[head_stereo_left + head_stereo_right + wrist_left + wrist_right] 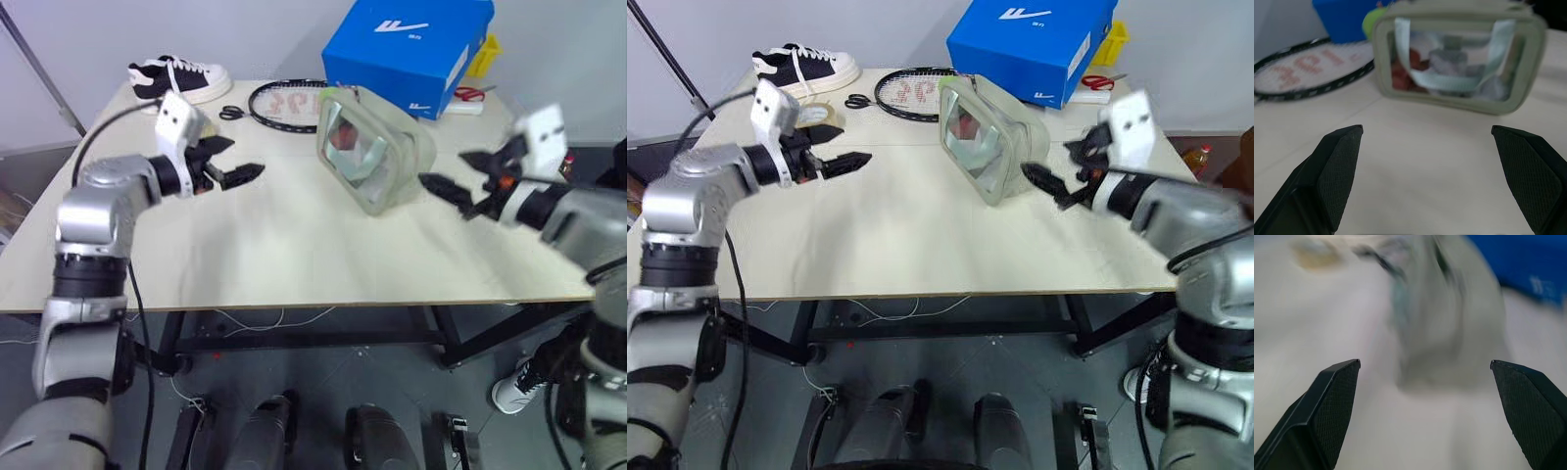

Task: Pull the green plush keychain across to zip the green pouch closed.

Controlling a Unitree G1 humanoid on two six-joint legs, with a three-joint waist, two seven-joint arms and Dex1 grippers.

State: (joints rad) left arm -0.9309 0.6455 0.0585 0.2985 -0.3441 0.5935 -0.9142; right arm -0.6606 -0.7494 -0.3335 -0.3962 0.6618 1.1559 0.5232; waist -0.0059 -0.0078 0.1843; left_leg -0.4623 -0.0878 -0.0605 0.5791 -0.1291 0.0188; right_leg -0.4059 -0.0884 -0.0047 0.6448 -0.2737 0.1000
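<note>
Green pouch (pixel 376 149) stands between left claw (pixel 233 163) and right claw (pixel 457 176), both spread apart.

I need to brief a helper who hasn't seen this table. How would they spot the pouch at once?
Find the big blue cardboard shoebox at the back of the pale wooden table. Just in front of it stands the pale sage-green soft pouch. Unlike the black round racket beside it, it has a clear plastic window.
</note>
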